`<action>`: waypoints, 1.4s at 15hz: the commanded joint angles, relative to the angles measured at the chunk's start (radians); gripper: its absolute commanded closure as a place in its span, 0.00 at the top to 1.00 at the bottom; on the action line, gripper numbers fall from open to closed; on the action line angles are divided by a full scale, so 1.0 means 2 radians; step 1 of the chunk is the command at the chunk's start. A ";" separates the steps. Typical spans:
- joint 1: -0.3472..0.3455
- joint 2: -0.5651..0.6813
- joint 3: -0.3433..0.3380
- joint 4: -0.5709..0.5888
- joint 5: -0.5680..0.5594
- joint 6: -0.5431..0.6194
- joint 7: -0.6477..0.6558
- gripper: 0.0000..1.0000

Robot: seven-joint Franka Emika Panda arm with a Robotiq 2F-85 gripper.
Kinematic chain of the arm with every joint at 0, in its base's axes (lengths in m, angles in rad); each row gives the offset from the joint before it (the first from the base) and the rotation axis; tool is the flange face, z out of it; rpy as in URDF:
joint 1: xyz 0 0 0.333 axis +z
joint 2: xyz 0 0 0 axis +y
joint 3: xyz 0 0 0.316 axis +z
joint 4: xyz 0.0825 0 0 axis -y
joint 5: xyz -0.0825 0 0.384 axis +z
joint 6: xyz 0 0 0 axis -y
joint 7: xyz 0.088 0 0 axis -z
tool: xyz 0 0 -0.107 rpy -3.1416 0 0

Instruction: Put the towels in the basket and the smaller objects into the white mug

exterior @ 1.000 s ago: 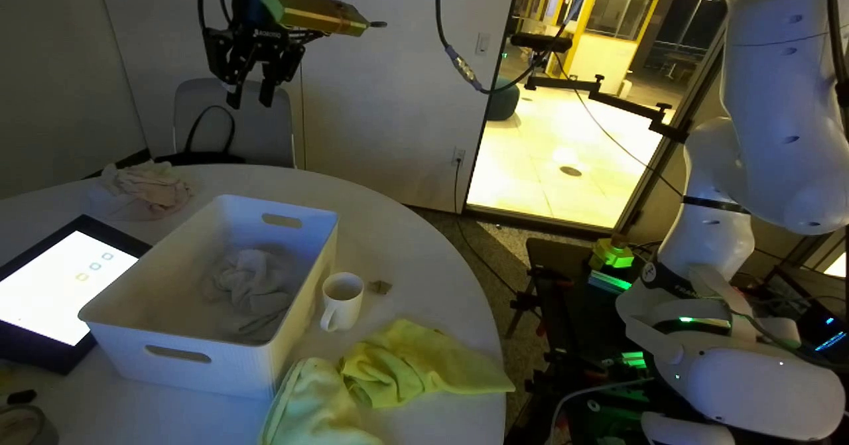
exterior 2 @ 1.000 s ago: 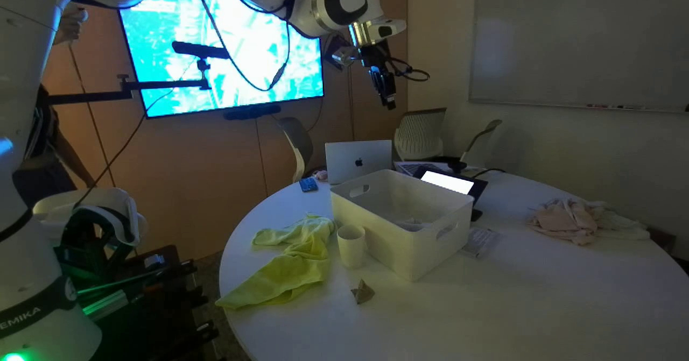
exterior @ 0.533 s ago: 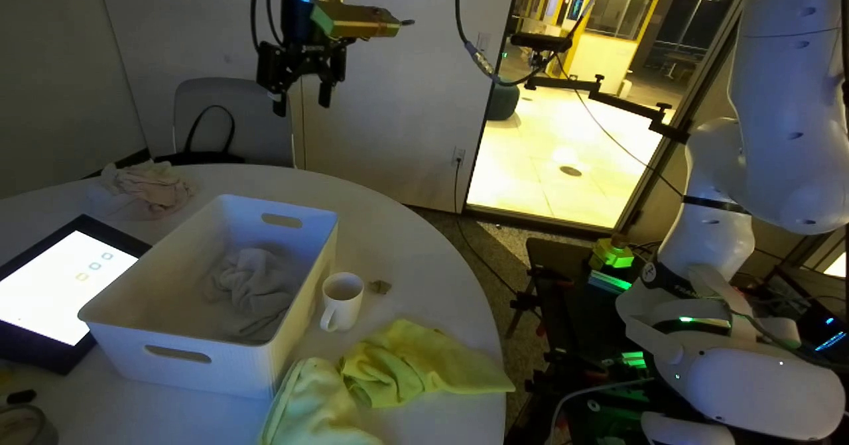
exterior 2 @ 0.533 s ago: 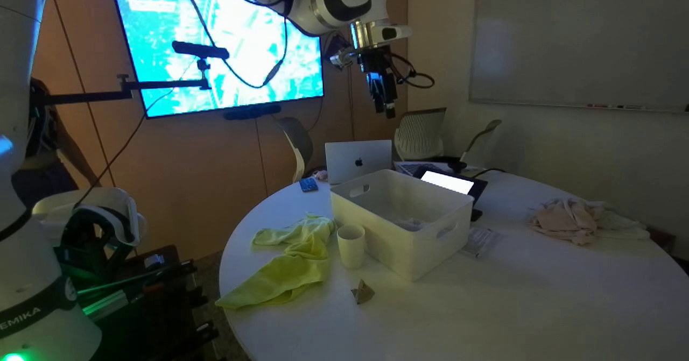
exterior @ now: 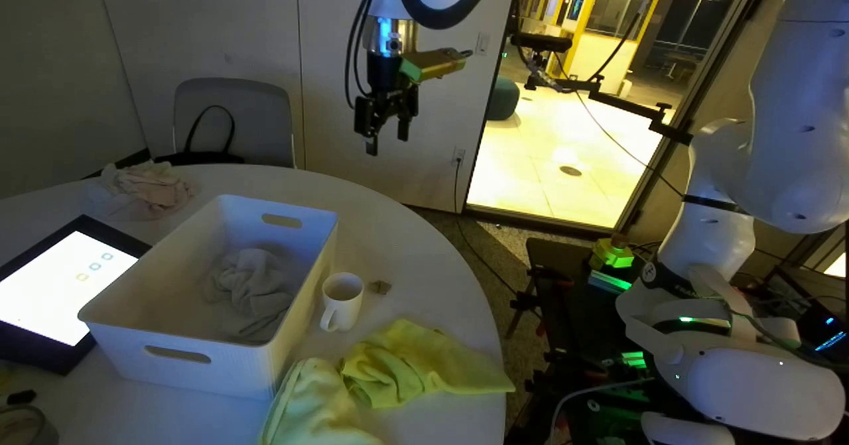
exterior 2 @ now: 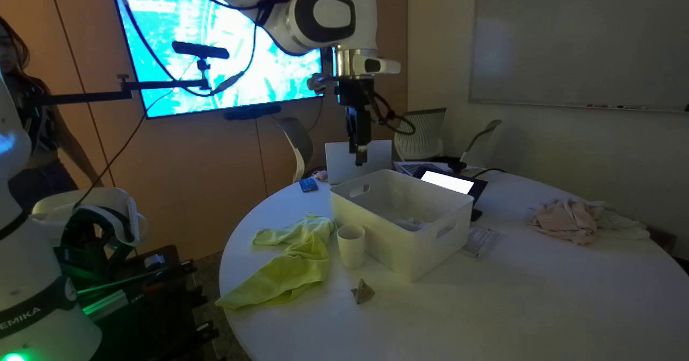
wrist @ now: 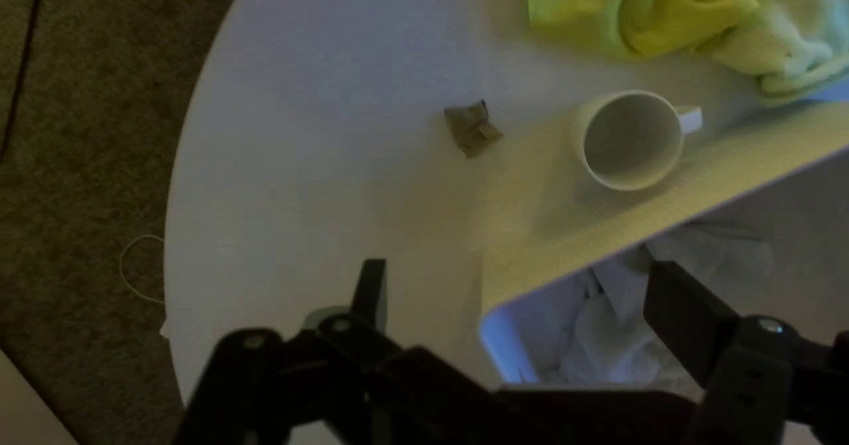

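My gripper (exterior: 388, 141) is open and empty, high above the table, pointing down; it also shows in an exterior view (exterior 2: 359, 159) and the wrist view (wrist: 517, 266). The white basket (exterior: 232, 373) holds a crumpled whitish towel (exterior: 255, 279). The white mug (exterior: 343, 309) stands upright beside the basket; its inside looks empty in the wrist view (wrist: 633, 141). A small brown object (wrist: 472, 128) lies near the mug, also in an exterior view (exterior 2: 363, 292). A yellow-green towel (exterior: 418, 365) and a paler towel (exterior: 318, 405) lie in front. Pinkish-white cloths (exterior 2: 570, 221) lie across the table.
A tablet (exterior: 60, 279) with a lit screen lies against the basket's far side. A laptop (exterior 2: 355, 159), a blue packet (exterior 2: 308, 184) and a clear packet (exterior 2: 479, 241) are on the round table (exterior 2: 484, 318). A chair (exterior: 259, 113) stands behind the table.
The gripper has moved right in an exterior view and lowered in both, and now points straighter down. It has opened wider. The objects on the table have not moved.
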 commanded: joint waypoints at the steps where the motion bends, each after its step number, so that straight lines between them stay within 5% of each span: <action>1: -0.009 -0.035 -0.005 -0.105 -0.019 0.060 -0.005 1.00; 7: -0.019 0.022 -0.005 -0.195 -0.010 0.208 -0.030 1.00; 12: -0.016 0.102 -0.002 -0.209 0.021 0.338 -0.033 1.00; 21: -0.006 0.200 0.019 -0.169 0.066 0.411 -0.061 1.00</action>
